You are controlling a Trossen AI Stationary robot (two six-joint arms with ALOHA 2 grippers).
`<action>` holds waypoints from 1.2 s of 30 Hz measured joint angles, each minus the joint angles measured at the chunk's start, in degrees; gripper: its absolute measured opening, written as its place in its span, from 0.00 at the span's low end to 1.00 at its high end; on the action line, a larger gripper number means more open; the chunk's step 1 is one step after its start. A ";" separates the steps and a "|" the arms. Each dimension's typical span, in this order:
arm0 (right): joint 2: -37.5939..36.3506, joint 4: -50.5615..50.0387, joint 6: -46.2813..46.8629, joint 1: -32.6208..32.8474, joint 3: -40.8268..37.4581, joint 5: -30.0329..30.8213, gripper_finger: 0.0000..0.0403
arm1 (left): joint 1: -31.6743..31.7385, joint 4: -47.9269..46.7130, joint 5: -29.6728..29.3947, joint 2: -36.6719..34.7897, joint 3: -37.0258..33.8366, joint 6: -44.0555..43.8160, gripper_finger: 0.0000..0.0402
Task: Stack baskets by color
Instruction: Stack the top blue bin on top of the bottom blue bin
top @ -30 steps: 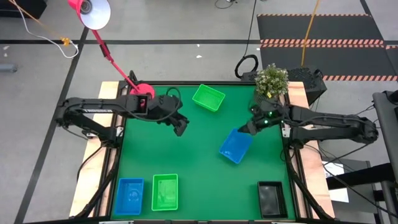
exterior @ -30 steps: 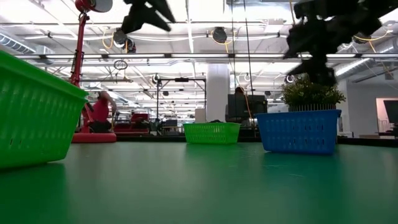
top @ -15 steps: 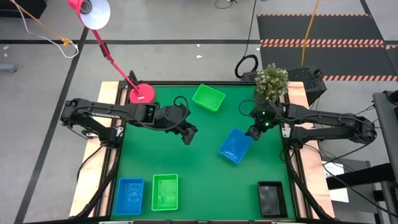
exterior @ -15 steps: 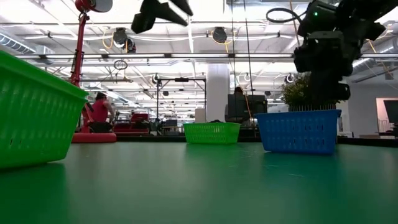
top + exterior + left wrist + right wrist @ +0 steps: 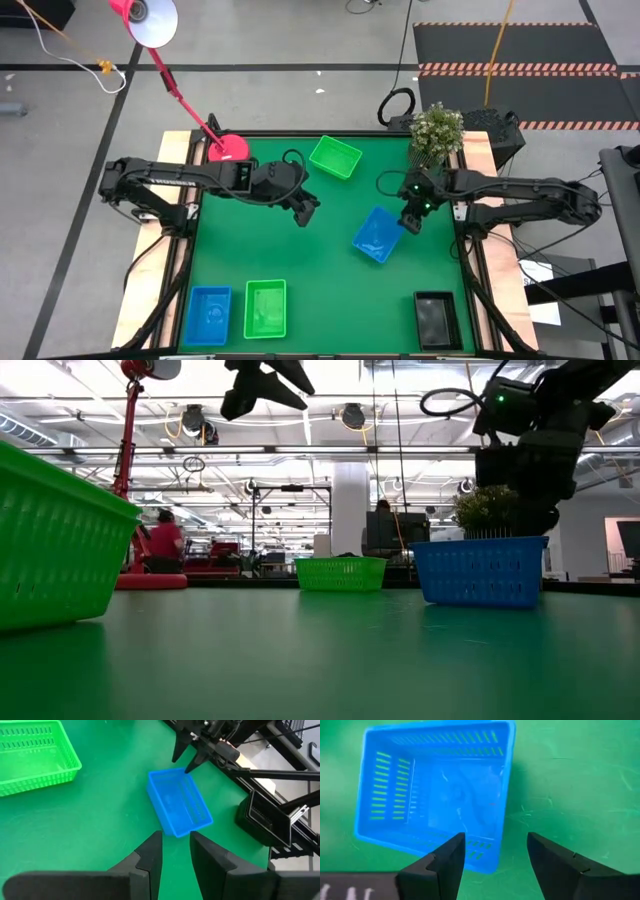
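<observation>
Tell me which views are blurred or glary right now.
Right wrist view: blue basket soft and blurred, as is the mat at the picture's left. Low view: near green basket out of focus, bright ceiling lights behind. High view: sharp, evenly lit. Left wrist view: clear.

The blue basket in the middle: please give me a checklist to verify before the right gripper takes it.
1. Right gripper fingers spread: ok.
2. Right gripper over the blue basket rim: ok, near corner, not yet around the wall.
3. Basket upright on the table, nothing inside: ok.
4. Left gripper away from the basket: ok, it hangs apart.
5. Blue stack at the front left corner free to receive: ok.
</observation>
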 joint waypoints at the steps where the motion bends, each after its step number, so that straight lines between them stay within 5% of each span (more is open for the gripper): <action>1: 0.13 0.65 -0.14 0.20 -0.38 0.01 0.52 | 0.00 0.00 0.27 0.00 0.00 0.22 0.25; 9: 2.75 4.10 -0.75 0.61 -2.67 3.59 0.47 | 0.00 -0.01 0.62 0.00 0.00 0.35 0.25; 20: 9.45 12.80 -0.15 0.61 -2.63 2.55 0.04 | 0.46 0.04 -0.50 0.00 0.00 3.45 0.25; 25: 9.68 13.95 3.33 0.83 2.38 -0.40 0.03 | 0.86 5.78 3.19 0.00 -0.02 4.85 0.25; 29: 9.73 13.70 1.96 1.80 9.72 -1.75 0.01 | -0.21 14.00 5.17 -0.02 -0.01 6.30 0.33; 36: 14.14 8.89 -2.62 5.35 24.81 -1.64 0.01 | -2.44 16.06 -1.05 -0.02 0.00 15.89 0.58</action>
